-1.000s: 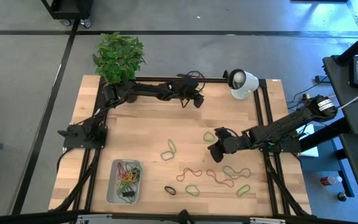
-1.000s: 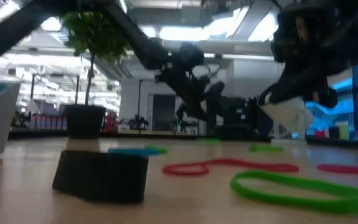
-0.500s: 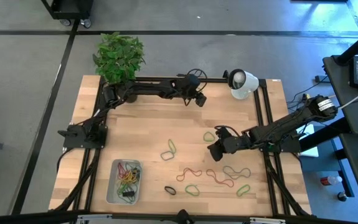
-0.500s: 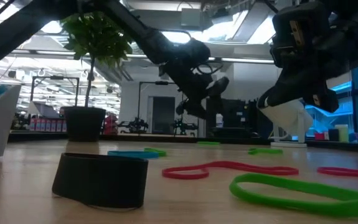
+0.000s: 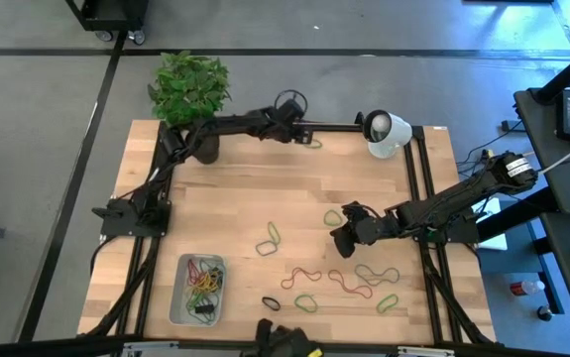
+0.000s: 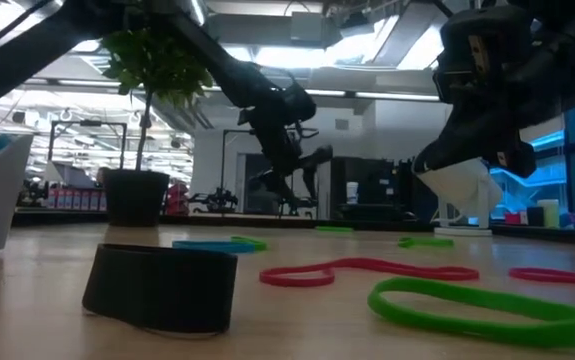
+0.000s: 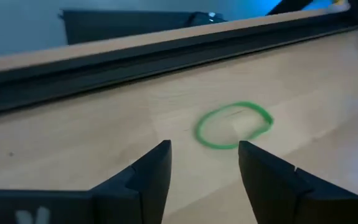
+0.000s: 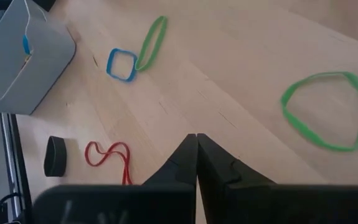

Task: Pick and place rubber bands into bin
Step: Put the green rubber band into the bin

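Loose rubber bands lie flat on the wooden table: green ones (image 5: pixel 269 238), red ones (image 5: pixel 304 275), tan ones (image 5: pixel 379 273) and a black one (image 5: pixel 271 302). One green band (image 7: pixel 233 124) lies by the far rail. My left gripper (image 7: pixel 203 165) hovers open just short of it, near the far edge (image 5: pixel 299 134). The bin (image 5: pixel 198 288), a pale tray near the front left, holds several bands. My right gripper (image 8: pixel 196 163) is shut and empty above the table's right middle (image 5: pixel 342 238), near another green band (image 8: pixel 325 112).
A potted plant (image 5: pixel 190 94) stands at the far left corner and a white rounded device (image 5: pixel 384 131) at the far right. Black frame rails (image 5: pixel 364 127) run along the far and side edges. A blue band (image 8: pixel 122 64) lies beside a green one.
My left gripper has swung from over the table toward the far edge and a little left, staying at about the same height and rolling about its own axis; it now hangs over the green band by the far rail. Bands and bin lie as before.
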`<state>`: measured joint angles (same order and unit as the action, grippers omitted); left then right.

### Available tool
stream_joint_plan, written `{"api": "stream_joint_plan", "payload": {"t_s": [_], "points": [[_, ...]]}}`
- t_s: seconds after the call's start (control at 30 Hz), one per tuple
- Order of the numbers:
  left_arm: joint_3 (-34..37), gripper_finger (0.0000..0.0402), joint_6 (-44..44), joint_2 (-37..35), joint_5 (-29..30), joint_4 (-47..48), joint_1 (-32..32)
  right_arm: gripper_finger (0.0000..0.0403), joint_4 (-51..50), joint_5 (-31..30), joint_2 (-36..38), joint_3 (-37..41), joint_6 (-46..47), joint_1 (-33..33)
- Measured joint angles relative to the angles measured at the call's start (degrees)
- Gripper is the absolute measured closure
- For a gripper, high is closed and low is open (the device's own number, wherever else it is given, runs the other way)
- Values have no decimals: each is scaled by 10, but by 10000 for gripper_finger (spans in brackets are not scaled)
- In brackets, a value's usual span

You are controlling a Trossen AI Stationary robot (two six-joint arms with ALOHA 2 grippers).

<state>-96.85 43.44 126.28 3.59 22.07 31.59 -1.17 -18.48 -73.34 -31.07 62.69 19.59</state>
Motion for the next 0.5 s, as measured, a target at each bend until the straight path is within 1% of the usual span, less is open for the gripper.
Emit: {"api": "stream_joint_plan", "payload": {"t_s": [0.2,0.37,0.5], "points": [[-5,238,62,0,-94,-7,24,396,0,-1,0,0,-17,0],[-5,246,115,4,-148,-18,35,396,0,-1,0,0,-25,0],[-4,253,134,10,-172,-22,34,396,0,-1,0,0,-25,0]]}}
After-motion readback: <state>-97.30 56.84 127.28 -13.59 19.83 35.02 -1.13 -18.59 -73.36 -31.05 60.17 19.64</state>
